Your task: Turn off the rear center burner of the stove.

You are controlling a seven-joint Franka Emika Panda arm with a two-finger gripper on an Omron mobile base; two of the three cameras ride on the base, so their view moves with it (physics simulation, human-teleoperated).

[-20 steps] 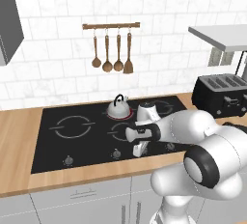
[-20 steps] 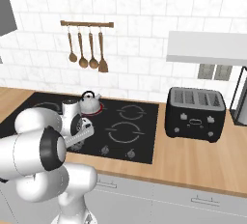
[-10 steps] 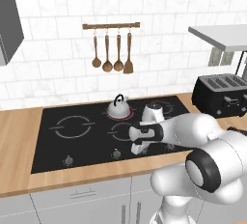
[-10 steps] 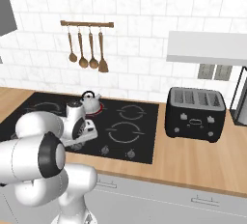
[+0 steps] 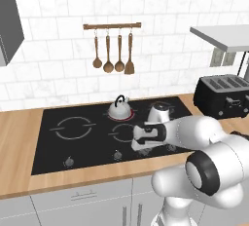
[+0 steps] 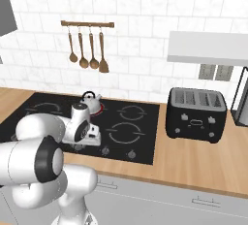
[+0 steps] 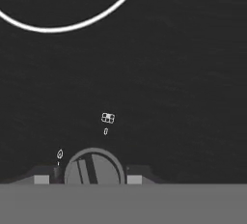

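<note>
**Claw down at the knob row**

We see our gripper (image 7: 91, 175) low over the stove (image 5: 53, 144), a grey knob (image 7: 92, 169) sitting btwn its two tips; can't tell if they touch it. Rear center burner (image 5: 120, 116), red-tinted w/ small kettle (image 5: 118, 107) on it, lies beyond the claw, toward the wall.

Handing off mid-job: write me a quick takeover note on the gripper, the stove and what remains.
Gripper: low over the front knob row of the wide black glass cooktop, its fingertips on either side of a small grey round knob; whether it grips cannot be told.
Rear center burner: small ring glowing red under the little grey kettle, so still on.
Done: the hand is lined up at a knob.
Left: close on the knob, turn it, check that the red glow goes out.
</note>
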